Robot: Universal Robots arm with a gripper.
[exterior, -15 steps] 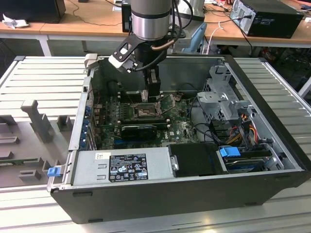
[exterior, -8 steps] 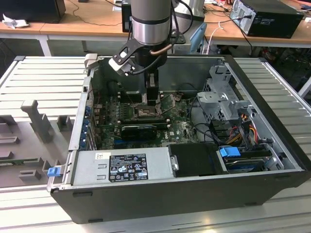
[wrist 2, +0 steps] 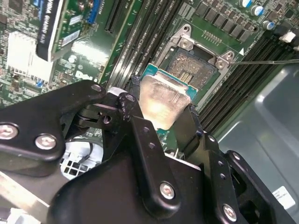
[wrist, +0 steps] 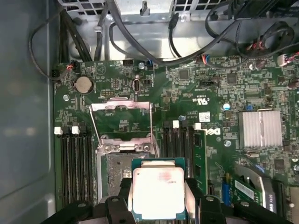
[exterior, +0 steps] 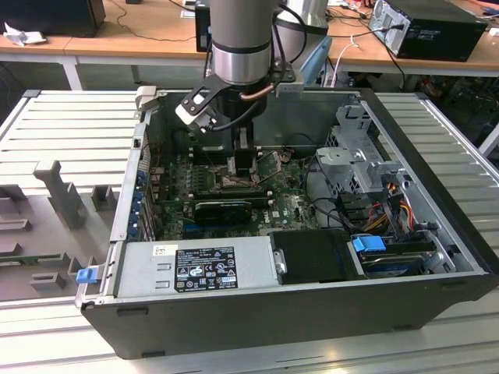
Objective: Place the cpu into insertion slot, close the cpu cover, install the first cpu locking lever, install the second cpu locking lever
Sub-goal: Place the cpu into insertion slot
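Tool [wrist: 159, 201] clamped on cpu [wrist: 158, 186] by its edges, keeping it flat above insertion slot [wrist: 116, 164]; cpu cover [wrist: 120, 106] flipped open for access.

You're set up in a robotics and electronics lab. A black desktop computer tower [exterior: 312, 312] lies open on its side on a ribbed grey metal table [exterior: 70, 125], its green motherboard [wrist: 187, 93] exposed, with a grey industrial robot arm [exterior: 242, 39] reaching in. Behind it, light wooden workbenches [exterior: 140, 35] carry loose cables [exterior: 352, 11] and another black computer box [exterior: 437, 27].
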